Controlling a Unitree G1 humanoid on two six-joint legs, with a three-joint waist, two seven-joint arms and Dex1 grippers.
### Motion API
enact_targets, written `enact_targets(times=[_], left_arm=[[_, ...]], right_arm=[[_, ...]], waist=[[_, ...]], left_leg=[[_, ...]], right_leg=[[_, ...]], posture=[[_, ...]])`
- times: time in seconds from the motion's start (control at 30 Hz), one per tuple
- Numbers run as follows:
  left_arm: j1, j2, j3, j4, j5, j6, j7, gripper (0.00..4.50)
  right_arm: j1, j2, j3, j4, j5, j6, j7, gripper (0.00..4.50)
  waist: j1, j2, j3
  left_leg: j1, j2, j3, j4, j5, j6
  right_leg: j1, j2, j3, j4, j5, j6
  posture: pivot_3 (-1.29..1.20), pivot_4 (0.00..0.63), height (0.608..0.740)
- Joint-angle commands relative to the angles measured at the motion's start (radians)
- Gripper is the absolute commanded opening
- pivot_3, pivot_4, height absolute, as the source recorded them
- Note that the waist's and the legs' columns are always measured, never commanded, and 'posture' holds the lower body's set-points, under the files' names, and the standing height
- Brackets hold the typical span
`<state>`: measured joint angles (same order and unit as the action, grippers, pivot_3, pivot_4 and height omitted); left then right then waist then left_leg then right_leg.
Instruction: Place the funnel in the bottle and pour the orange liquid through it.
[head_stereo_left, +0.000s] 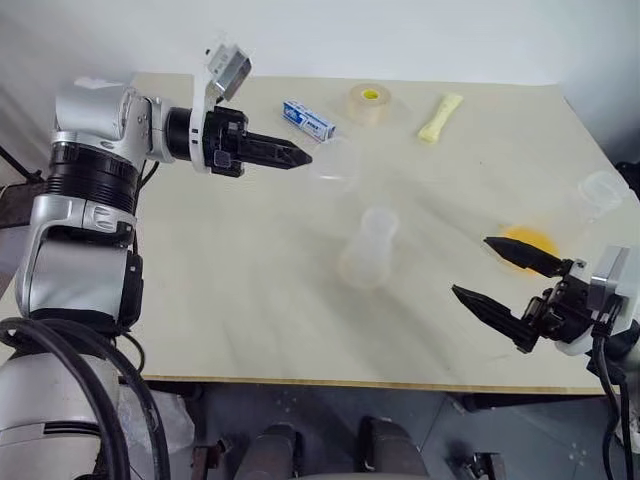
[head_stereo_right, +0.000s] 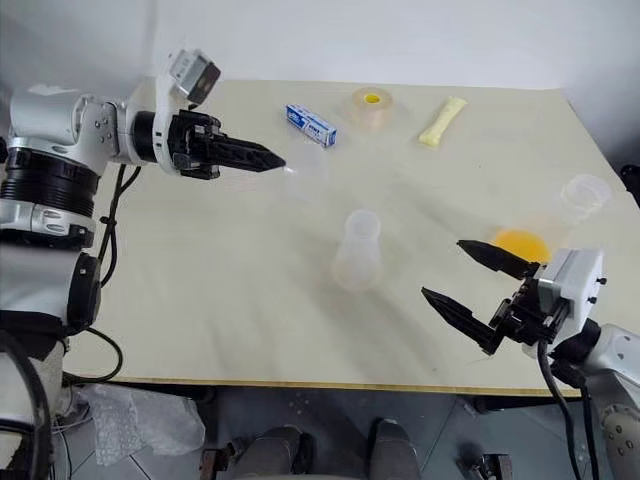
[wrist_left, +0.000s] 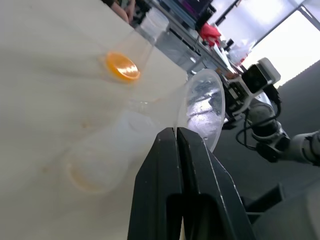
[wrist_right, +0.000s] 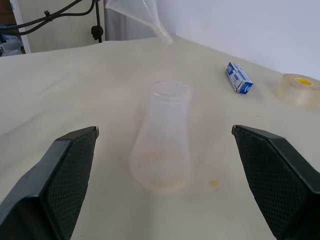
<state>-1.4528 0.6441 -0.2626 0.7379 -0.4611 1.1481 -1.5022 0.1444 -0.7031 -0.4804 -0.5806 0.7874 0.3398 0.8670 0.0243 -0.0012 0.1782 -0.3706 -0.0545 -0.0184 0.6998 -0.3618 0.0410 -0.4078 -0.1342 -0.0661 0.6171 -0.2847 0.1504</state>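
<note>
Take the bottle (head_stereo_left: 368, 250) as your landmark: it stands upright near the middle of the desk (head_stereo_left: 250, 320), mouth open and nothing in it.

Your left claw (head_stereo_left: 300, 157) is up and to the left of the bottle, above the desk, its 2 black fingers pressed together on the rim of the funnel (wrist_left: 202, 107). The funnel hangs in the air off those fingertips (in the right wrist view its spout (wrist_right: 162, 34) points down and sits above and behind the bottle's mouth, not in it).

Your right claw (head_stereo_left: 490, 275) is to the right of the bottle, on the near side, with its fingers spread wide and nothing between them.

The orange liquid (head_stereo_left: 530, 243) lies as a shallow layer in a clear cup, to the right of the bottle and just beyond your right claw.

Beyond the bottle, along the desk's far edge, you have a blue and white box (head_stereo_left: 308, 119), a tape roll (head_stereo_left: 369, 103) and a pale yellow packet (head_stereo_left: 439, 116).
</note>
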Motion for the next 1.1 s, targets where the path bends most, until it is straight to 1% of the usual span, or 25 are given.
enact_targets(times=[0.03, 0.1, 0.3, 0.5, 0.63, 0.97, 1.1], left_arm=[[-0.071, 0.025, -0.047, -0.030, -0.089, 0.057, -0.112, 0.04], [-0.083, 0.031, -0.088, -0.030, -0.127, 0.077, -0.112, 0.04], [-0.108, 0.025, -0.208, -0.006, -0.182, 0.043, -0.112, 0.04], [-0.136, 0.001, -0.308, 0.063, -0.185, -0.016, -0.112, 0.04], [-0.151, -0.019, -0.341, 0.101, -0.197, -0.049, -0.112, 0.04], [-0.204, -0.111, -0.387, 0.246, -0.161, -0.162, -0.112, 0.04], [-0.213, -0.134, -0.428, 0.275, -0.143, -0.207, -0.112, 0.04]], right_arm=[[0.000, 0.011, -0.007, -0.011, 0.001, -0.024, -0.004, 4.50], [0.002, 0.015, -0.003, -0.009, -0.003, -0.028, -0.003, 4.50], [0.004, 0.031, 0.010, -0.011, -0.015, -0.038, -0.010, 4.50], [0.031, 0.060, 0.009, -0.035, -0.030, -0.050, -0.026, 4.50], [0.057, 0.071, 0.008, -0.052, -0.034, -0.061, -0.041, 4.50], [0.081, 0.085, 0.011, -0.074, -0.042, -0.075, -0.063, 4.50], [0.096, 0.090, 0.009, -0.084, -0.042, -0.083, -0.070, 4.50]], waist=[[0.000, 0.000, 0.000], [-0.001, 0.000, 0.000], [-0.001, 0.000, 0.000], [0.002, 0.000, 0.000], [-0.001, 0.000, 0.000], [0.000, 0.000, 0.000], [0.000, 0.000, 0.000]], left_leg=[[0.000, 0.000, 0.000, 0.000, 0.000, 0.000], [-0.001, 0.000, 0.000, 0.000, 0.000, 0.000], [-0.001, 0.000, 0.001, 0.000, 0.000, 0.000], [-0.001, -0.001, 0.001, 0.000, 0.000, 0.000], [-0.001, -0.001, 0.001, 0.000, 0.000, 0.000], [-0.001, -0.001, 0.002, 0.000, 0.000, 0.001], [-0.001, -0.001, 0.002, 0.000, 0.000, 0.001]], right_leg=[[0.000, 0.000, 0.001, 0.000, 0.000, 0.000], [-0.001, 0.000, 0.001, 0.000, 0.000, 0.000], [-0.001, 0.000, 0.002, 0.000, 0.000, 0.000], [-0.002, 0.000, 0.002, 0.000, 0.000, 0.000], [-0.002, 0.000, 0.003, 0.000, 0.000, 0.000], [-0.002, 0.000, 0.003, 0.000, 0.000, 0.000], [-0.002, 0.000, 0.003, 0.000, 0.000, 0.000]], posture=[[0.00, 0.150, 0.740], [0.00, 0.150, 0.740], [0.00, 0.150, 0.740], [0.00, 0.150, 0.740], [0.00, 0.150, 0.740], [0.00, 0.150, 0.740], [0.00, 0.150, 0.740]])
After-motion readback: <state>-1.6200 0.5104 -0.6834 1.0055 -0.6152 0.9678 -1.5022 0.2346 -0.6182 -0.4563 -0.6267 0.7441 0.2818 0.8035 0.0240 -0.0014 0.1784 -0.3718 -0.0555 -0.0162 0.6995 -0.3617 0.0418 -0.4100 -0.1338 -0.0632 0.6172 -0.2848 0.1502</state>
